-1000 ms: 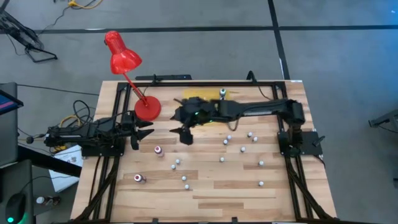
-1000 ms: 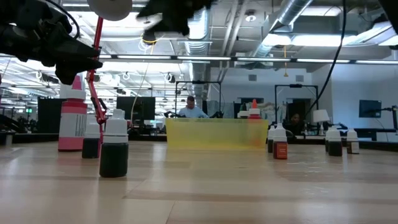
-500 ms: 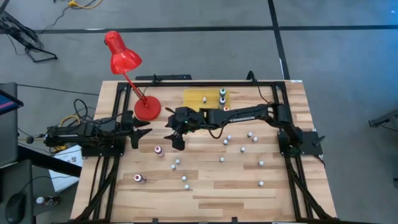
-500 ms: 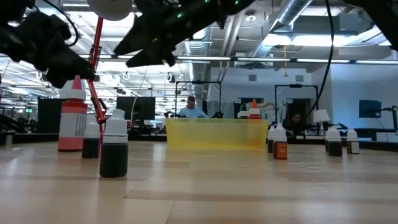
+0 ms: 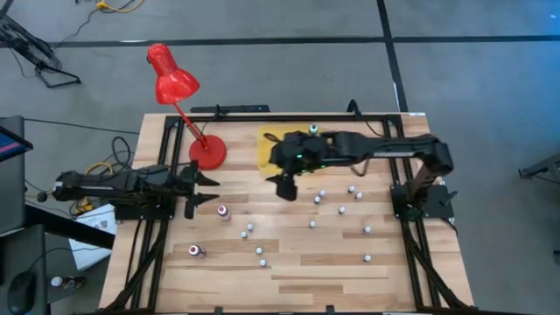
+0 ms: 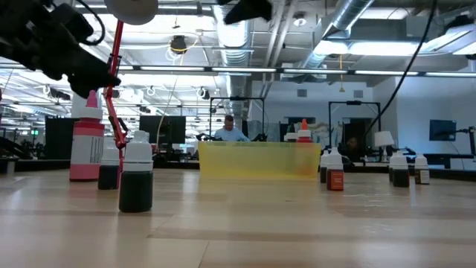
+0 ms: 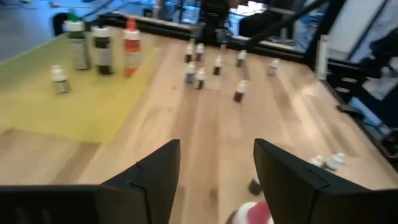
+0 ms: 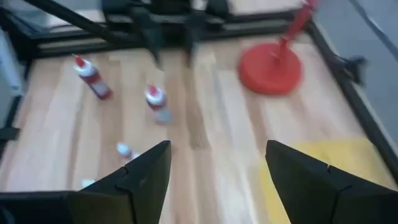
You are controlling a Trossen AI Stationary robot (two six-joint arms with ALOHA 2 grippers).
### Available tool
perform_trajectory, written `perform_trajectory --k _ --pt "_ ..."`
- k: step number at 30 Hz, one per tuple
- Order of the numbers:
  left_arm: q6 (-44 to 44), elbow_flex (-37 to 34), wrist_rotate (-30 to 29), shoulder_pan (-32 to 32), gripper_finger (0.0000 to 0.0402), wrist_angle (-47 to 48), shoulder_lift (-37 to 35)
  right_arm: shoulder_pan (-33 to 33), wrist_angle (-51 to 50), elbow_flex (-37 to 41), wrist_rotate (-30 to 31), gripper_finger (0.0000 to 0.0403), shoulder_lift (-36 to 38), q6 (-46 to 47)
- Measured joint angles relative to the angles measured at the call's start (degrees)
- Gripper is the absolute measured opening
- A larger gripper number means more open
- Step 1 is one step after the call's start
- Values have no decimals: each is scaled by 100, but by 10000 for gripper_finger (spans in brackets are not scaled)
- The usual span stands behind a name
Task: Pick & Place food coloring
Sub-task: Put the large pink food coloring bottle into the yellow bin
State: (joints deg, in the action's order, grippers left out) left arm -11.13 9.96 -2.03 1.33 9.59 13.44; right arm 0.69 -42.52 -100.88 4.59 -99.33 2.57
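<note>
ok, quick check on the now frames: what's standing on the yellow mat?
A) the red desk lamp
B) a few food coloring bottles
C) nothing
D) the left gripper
B: the left wrist view shows four food coloring bottles standing on the yellow mat, while the red desk lamp has its base on bare wood beside it.

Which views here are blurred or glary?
Right wrist view: smeared throughout, lamp base and bottles soft. Left wrist view: mat and far bottles slightly soft. Low view: ceiling lights flare, near dark bottle crisp. High view: even light, sharp.
</note>
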Motion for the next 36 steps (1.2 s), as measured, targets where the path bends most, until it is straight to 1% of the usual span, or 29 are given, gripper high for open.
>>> perform_trajectory --k 3,5,9,15,20,23,31,34,36 --pt "4 5 170 97 216 -389 415 61 -449 0 454 255 285 221" --pt "6 49 221 152 226 -418 656 121 -773 2 765 255 446 343" --pt "-7 198 72 278 239 -439 1033 268 -1223 0 1289 255 610 617" --pt "-125 238 -80 480 241 -353 1627 530 -1714 0 1874 255 571 807" --pt "-329 238 -81 632 241 -362 2036 696 -1796 -9 2122 255 461 917" --pt "-474 238 -38 719 241 -362 2212 736 -2006 13 2132 255 435 1046" --pt "-604 240 -34 852 240 -239 2525 749 -2046 7 2199 255 433 1163" --pt "-604 240 -41 852 230 -240 2608 748 -2044 7 2271 255 433 1165" --pt "-600 240 -41 852 215 -250 2637 746 -2046 7 2278 255 433 1219"
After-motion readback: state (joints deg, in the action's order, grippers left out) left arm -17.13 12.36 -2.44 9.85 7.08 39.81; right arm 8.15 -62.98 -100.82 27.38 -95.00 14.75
